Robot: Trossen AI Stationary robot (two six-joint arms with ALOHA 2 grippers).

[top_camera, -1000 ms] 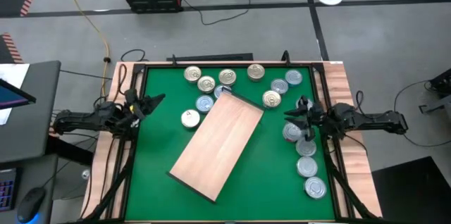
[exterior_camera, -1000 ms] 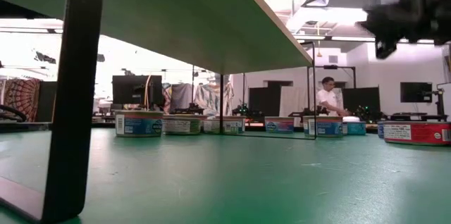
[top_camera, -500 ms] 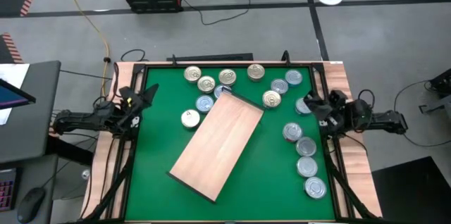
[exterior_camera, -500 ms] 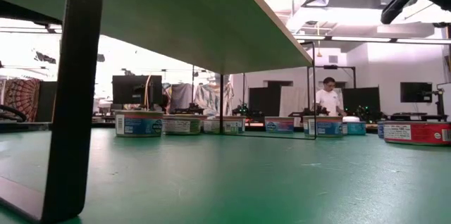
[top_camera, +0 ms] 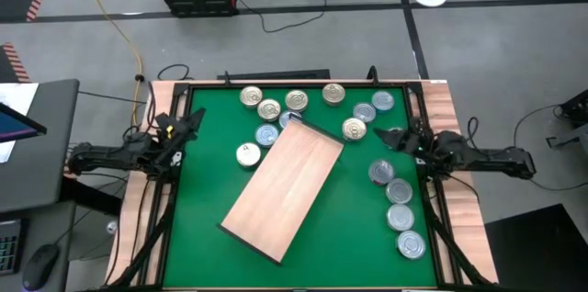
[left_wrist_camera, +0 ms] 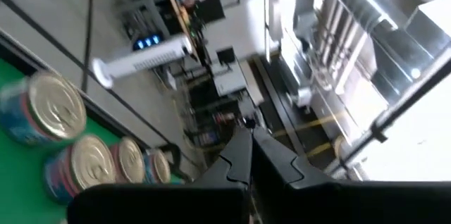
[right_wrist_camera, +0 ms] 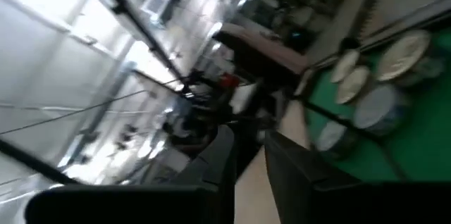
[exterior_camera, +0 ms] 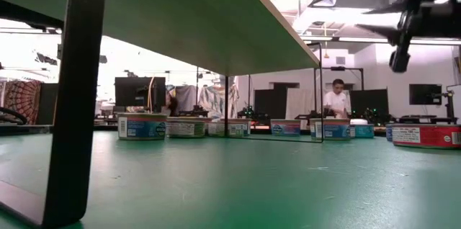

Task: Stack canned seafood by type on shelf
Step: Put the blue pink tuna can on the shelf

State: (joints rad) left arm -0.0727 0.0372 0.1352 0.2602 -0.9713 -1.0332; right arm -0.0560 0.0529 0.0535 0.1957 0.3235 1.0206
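The right gripper (top_camera: 393, 139) is held above the table beside the shelf (top_camera: 283, 191), its fingers slightly parted and empty. The left gripper (top_camera: 188, 125) is closed, empty. Tins (top_camera: 382, 173) are scattered around the shelf.

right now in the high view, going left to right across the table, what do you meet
left gripper → gold tin beside the shelf → shelf → gold tin off its far corner → right gripper
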